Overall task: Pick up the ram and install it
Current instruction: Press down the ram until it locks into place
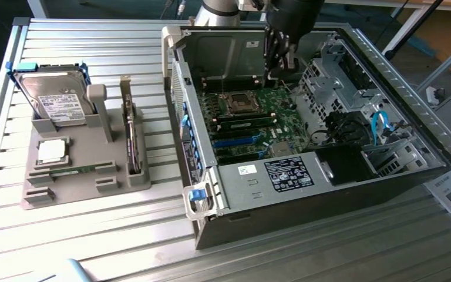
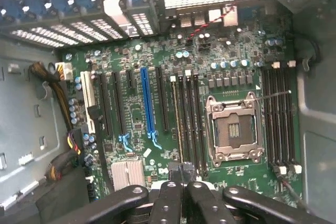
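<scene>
Wrist view gives us the gripper (image 2: 181, 178) with its jaws together and nothing that we can make out clamped between them. It hangs above the motherboard (image 2: 131, 108). Just ahead of the jaws run the dark memory slots (image 2: 190, 119), and beside those lies the open processor socket (image 2: 233, 129). A thin pale line lies in the slot nearest the jaws, and we take that for a ram stick on edge. The exterior view shows what the wrist view leaves out. The gripper (image 1: 276, 59) is inside the computer case (image 1: 312, 176), and well apart from the jaws, outside the case, a green stick we take for another ram (image 1: 75, 170) lies in the grey tray (image 1: 69, 194). From the stick in the slot, we judge that one ram has already been picked up and set in the motherboard.
</scene>
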